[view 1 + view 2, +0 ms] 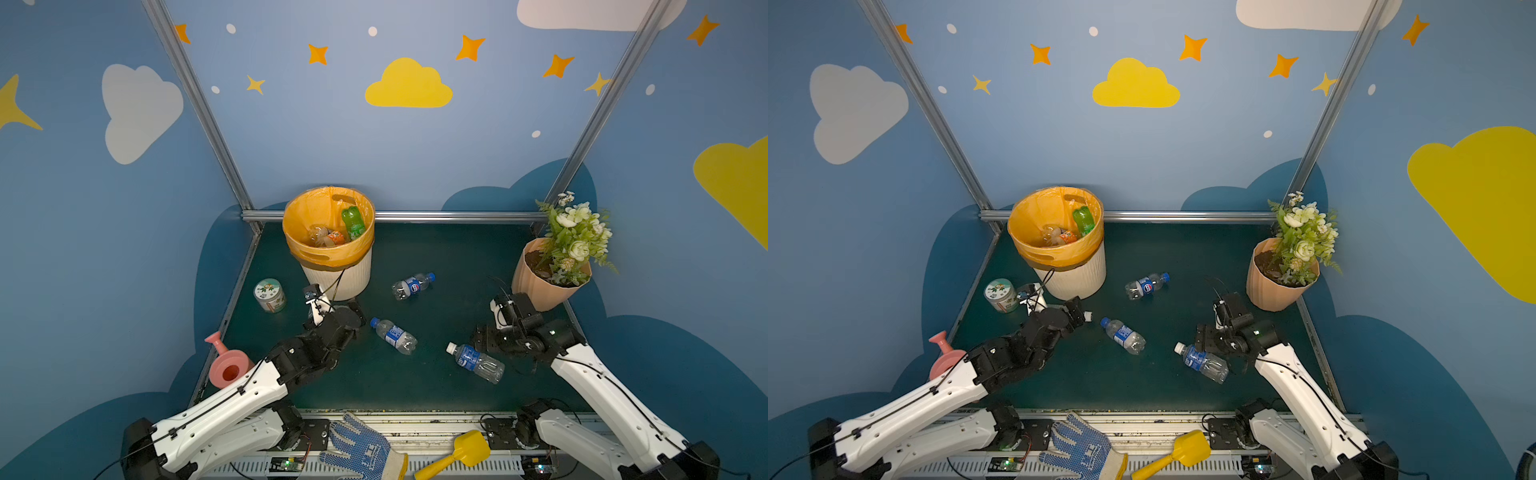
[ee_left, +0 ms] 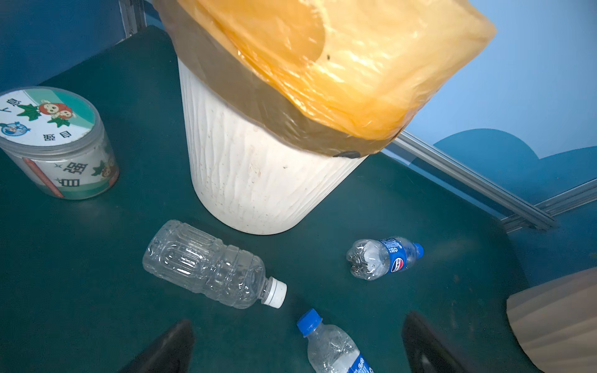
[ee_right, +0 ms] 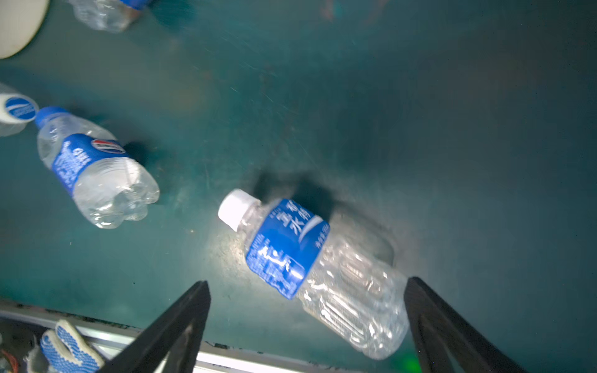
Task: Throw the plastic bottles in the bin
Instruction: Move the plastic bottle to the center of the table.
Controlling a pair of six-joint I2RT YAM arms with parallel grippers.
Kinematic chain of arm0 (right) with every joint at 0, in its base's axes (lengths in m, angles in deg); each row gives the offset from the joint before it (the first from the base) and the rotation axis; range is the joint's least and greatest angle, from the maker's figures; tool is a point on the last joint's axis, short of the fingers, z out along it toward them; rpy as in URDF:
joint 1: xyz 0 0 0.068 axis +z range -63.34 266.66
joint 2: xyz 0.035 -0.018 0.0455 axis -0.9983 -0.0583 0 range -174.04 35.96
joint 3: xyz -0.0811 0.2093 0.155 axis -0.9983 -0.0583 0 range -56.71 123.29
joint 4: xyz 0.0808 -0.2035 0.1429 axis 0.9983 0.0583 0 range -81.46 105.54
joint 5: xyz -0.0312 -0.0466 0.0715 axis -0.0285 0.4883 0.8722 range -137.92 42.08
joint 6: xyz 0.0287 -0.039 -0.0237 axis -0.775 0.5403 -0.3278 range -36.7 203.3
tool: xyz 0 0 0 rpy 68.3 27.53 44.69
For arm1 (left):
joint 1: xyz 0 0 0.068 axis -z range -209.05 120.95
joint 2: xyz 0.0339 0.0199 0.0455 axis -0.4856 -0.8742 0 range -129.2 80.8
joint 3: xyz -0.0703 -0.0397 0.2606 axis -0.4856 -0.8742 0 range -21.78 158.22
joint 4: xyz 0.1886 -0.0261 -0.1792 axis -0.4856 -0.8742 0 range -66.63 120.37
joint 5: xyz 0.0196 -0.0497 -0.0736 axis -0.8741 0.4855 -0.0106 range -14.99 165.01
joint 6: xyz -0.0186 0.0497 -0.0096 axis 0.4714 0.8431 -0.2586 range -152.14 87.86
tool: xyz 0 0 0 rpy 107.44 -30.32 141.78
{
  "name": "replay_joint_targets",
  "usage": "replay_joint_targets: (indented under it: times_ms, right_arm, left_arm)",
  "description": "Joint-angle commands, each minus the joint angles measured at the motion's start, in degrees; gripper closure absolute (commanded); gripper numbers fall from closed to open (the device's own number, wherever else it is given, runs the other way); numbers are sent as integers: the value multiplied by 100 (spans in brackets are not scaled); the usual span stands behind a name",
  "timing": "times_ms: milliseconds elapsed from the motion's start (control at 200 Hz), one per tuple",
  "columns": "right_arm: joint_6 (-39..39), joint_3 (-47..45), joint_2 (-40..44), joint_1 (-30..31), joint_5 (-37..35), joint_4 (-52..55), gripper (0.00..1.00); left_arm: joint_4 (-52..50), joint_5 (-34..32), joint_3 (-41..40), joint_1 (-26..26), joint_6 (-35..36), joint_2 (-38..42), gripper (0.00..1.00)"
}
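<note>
The left end effector (image 2: 298, 319), beside the bin (image 2: 258, 181), and the right end effector (image 3: 308, 282), over the white-capped water bottle (image 3: 284, 248), are both wide and empty; this bottle may roll if one finger touches first.

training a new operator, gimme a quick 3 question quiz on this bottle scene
1. What colour is the cap of the bottle nearest the right gripper?
2. True or false: the green bottle is inside the bin.
3. The jar: A lies tipped over; B stands upright on the mat beside the bin; C sits inside the bin.
Key: 1 white; 2 true; 3 B.
</note>
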Motion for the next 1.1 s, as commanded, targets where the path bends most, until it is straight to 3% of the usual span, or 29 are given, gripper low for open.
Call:
replay_joint_targets:
  times_ms: [0, 170, 435, 651, 886, 1096]
  right_arm:
    - [-1171, -261, 309, -27, -240, 269, 7]
    - [-2115, -535, 541, -29, -294, 465, 6]
    - [-2936, -1071, 717, -36, -17, 501, 6]
    - [-2999, -1262, 725, -34, 522, -550, 6]
    - [-2903, -1037, -23, 130, 1289, -1685, 7]
    - [-2665, -594, -789, 637, 1491, -1877, 7]
  left_arm:
    - [52, -53, -97, 14, 250, 94, 0]
    - [171, -151, -269, 0, 358, 261, 0]
    - [116, -195, -326, -14, 484, 398, 0]
    - [114, -204, -387, -31, 540, 504, 0]
    - [11, -239, -388, -38, 466, 547, 0]
    - [-94, -309, -397, -40, 430, 609, 0]
